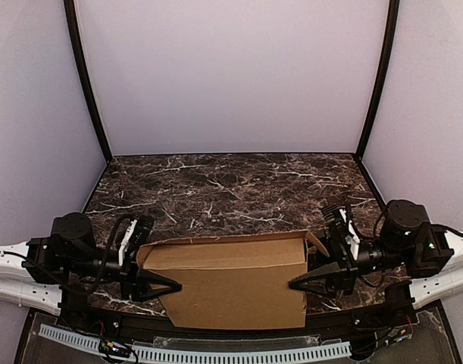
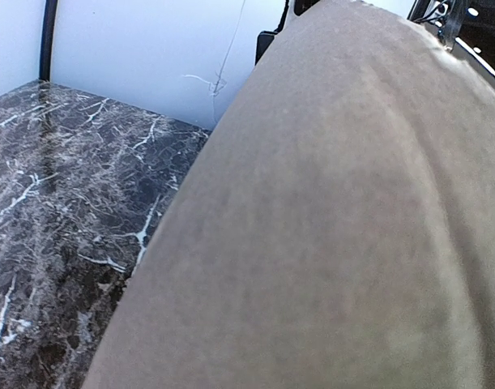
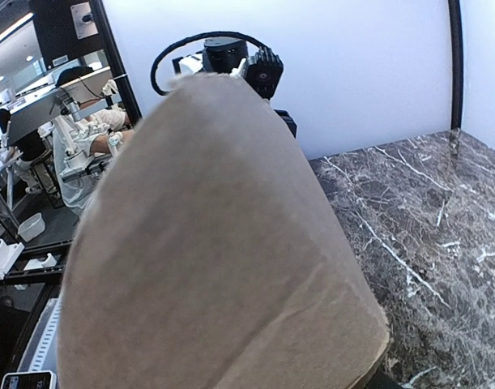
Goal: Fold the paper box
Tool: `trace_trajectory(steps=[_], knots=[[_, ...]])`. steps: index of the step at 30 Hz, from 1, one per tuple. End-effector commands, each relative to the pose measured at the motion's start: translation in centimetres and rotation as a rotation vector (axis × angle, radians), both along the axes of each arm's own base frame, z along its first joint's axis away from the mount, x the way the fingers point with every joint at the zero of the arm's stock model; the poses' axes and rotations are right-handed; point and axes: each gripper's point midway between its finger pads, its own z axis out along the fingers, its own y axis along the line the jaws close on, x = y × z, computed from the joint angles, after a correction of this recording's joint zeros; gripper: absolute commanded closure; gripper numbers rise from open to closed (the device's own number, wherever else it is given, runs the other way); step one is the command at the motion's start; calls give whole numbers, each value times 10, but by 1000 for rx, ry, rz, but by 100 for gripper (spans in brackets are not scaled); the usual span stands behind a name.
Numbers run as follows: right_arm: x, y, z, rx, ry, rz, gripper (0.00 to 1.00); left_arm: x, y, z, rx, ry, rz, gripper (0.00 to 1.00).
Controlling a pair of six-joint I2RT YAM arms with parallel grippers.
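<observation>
The paper box (image 1: 231, 284) hovers over dark marble table (image 1: 231, 189), pale walls (image 1: 231, 76) behind.

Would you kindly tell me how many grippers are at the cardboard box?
2. The left gripper is at the left end of the paper box, the right gripper at its right end. No others show; whether either grips it is unclear.

Robotics lab: white booth walls (image 1: 231, 76) around the marble-patterned table (image 1: 231, 189); beyond the table, a worker (image 3: 73, 150) at cluttered benches (image 3: 12, 251)
</observation>
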Motion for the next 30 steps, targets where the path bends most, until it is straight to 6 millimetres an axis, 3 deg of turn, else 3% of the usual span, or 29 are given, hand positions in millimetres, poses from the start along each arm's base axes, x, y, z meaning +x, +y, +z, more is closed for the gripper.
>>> trace_trajectory(steps=[1, 5, 8, 11, 24, 30], knots=[[3, 1, 12, 39, 9, -20, 57, 5, -1, 37, -125, -24, 29, 65], [8, -1, 18, 56, 12, -53, 77, 8, 6, 42, -173, -22, 58, 37], [13, -5, 30, 99, 18, -83, 84, 7, 9, 38, -199, -7, 66, 15], [13, -12, 44, 168, 24, -92, 86, 5, 11, 38, -239, 4, 57, 3], [6, -9, 62, 202, 20, -50, 86, 4, 6, 38, -283, 1, 43, 3], [4, -10, 67, 224, 15, -38, 86, 2, 5, 36, -299, 12, 26, 27]])
